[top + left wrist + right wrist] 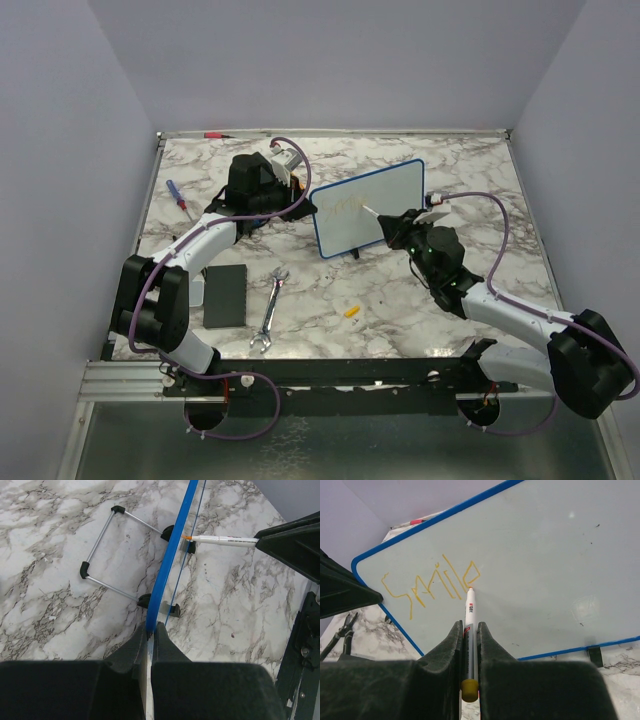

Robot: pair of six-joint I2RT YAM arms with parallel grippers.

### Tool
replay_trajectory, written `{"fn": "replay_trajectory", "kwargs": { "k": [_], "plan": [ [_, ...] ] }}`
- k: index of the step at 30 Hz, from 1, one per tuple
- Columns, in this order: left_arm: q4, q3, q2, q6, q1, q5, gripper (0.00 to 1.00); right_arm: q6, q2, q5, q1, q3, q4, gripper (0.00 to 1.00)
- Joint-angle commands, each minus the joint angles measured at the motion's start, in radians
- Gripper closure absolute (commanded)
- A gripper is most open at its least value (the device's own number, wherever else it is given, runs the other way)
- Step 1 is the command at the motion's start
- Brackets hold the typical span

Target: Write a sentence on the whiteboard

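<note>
- Top external: one whiteboard point(368, 208) stands tilted near the middle of the marble surface point(470, 180), between the two arms.
- The left end effector point(303, 206) is at the board's left edge. In the left wrist view its fingers point(132, 652) are pressed together on the blue frame, pinching it.
- The right end effector point(397, 230) is clamped on one marker point(372, 214). In the right wrist view the marker's tip touches the white face.
- The sentence point(430, 582) is one yellow word, roughly "Smile", on the upper-left part of the face. The tip sits at its last letter.
- One wire stand point(107, 555) behind the board rests on the marble.
- Loose on the surface, one each: wrench point(270, 310), black pad point(226, 294), blue-handled screwdriver point(177, 194), small yellow piece point(351, 311).
- One red-ended item point(213, 134) lies along the far edge; I cannot tell its type.
</note>
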State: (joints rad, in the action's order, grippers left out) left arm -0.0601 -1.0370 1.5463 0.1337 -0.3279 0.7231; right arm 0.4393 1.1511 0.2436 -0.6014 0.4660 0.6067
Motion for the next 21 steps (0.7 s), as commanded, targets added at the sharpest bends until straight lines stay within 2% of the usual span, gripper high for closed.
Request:
{"fn": "replay_trajectory", "kwargs": {
  "k": [1,16,21],
  "plan": [
    [0.005,0.011,-0.026,-0.007,-0.007,-0.005,1.00,-0.001,0.000,0.093,0.000,-0.018,-0.036,0.99],
    [0.005,0.010,-0.022,-0.007,-0.007,-0.005,1.00,-0.011,-0.021,0.160,0.000,-0.010,-0.057,0.99],
    [0.005,0.010,-0.022,-0.007,-0.008,-0.005,1.00,-0.029,-0.027,0.120,0.000,-0.007,-0.050,0.99]
  ]
}}
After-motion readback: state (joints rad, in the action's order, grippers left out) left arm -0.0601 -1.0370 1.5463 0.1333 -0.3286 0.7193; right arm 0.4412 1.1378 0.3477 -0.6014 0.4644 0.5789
